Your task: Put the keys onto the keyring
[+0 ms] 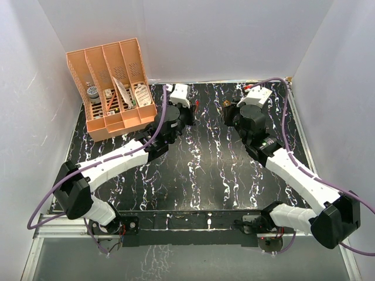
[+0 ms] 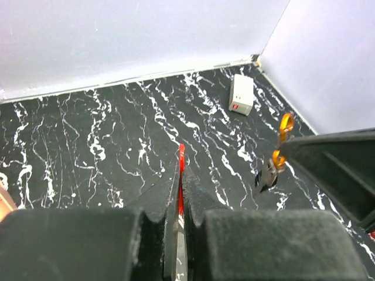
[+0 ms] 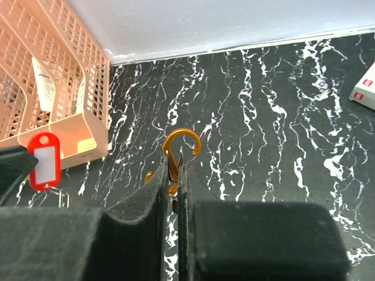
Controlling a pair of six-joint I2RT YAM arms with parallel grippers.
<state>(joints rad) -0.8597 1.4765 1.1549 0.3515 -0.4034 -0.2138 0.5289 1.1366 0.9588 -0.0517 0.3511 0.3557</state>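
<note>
**Red key faces ring, right of the rack**

Right of the rack (image 1: 120, 124), both arms reach toward the far wall, wrists turned toward each other. The left gripper (image 2: 180, 190) pinches the red key (image 3: 44, 153) edge-on. The right gripper (image 3: 174, 187) is clamped on the keyring (image 2: 281, 143), long axis upright, hook uppermost. The key sits on the ring's rack side, near but apart.
</note>
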